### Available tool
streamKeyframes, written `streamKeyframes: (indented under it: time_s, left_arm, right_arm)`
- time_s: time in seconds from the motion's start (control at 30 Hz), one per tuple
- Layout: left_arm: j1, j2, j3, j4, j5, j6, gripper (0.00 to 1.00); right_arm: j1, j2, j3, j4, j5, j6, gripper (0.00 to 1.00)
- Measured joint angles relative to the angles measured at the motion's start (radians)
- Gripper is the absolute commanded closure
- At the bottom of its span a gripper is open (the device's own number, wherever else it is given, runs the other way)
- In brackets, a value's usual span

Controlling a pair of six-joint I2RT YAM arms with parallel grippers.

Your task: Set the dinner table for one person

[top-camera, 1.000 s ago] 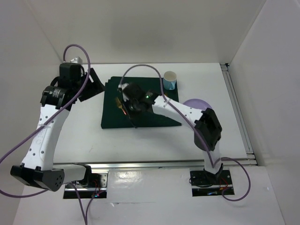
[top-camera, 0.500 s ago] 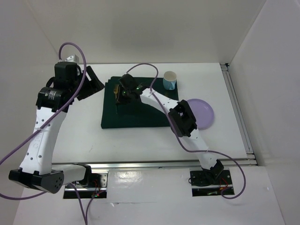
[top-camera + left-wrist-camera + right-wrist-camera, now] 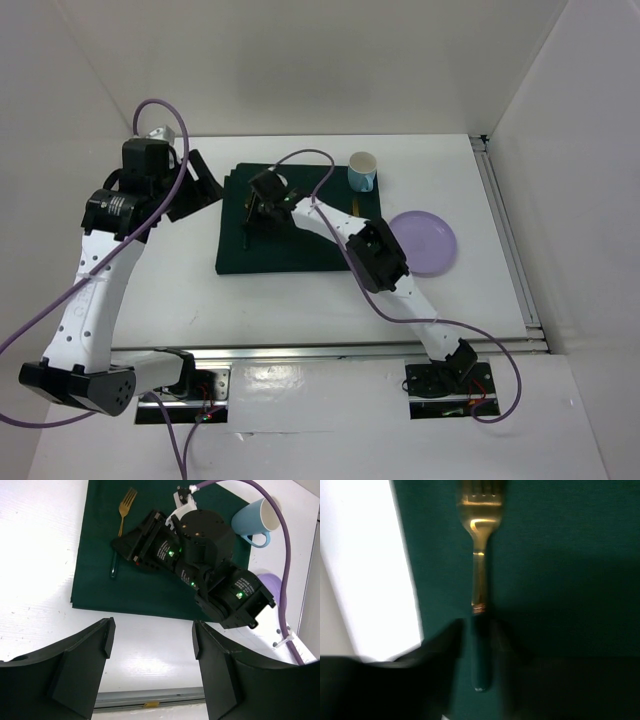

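Observation:
The dinner table [image 3: 300,300] is a white tabletop with a dark green mat [image 3: 300,250] on it. A fork [image 3: 480,555] with a gold head and a dark green handle lies flat on the mat near its left edge, and also shows in the left wrist view [image 3: 120,525]. My right gripper [image 3: 480,635] hangs low over the handle, with its blurred fingers standing on either side and a small gap showing. In the top view it [image 3: 256,205] is over the mat's left part. My left gripper [image 3: 197,182] is open and empty, raised left of the mat.
A light blue cup [image 3: 362,172] stands at the mat's far right corner, also in the left wrist view [image 3: 255,520]. A purple plate [image 3: 425,242] lies right of the mat. A metal rail [image 3: 330,350] runs along the near edge.
My right gripper carried the fork from the middle of the mat towards its far left part. The fork now lies on the mat. The left arm barely moved.

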Motion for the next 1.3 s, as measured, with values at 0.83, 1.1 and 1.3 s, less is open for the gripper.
streamKeyframes:
  time_s: [0.83,1.1,1.3]
  left_arm:
    - [0.0,0.04,-0.007,0.036,0.04,0.009,0.2]
    - [0.0,0.057,-0.01,0.065,0.061,0.01,0.2]
    - [-0.001,0.063,-0.047,0.084,0.094,0.01,0.2]
  right_arm:
    - [-0.355,-1.096,-0.951,-0.04,0.234,-0.2,0.34]
    - [-0.81,-1.466,-1.393,-0.124,0.151,-0.142,0.37]
    - [-0.981,-1.457,-1.533,-0.114,0.036,-0.097,0.35]
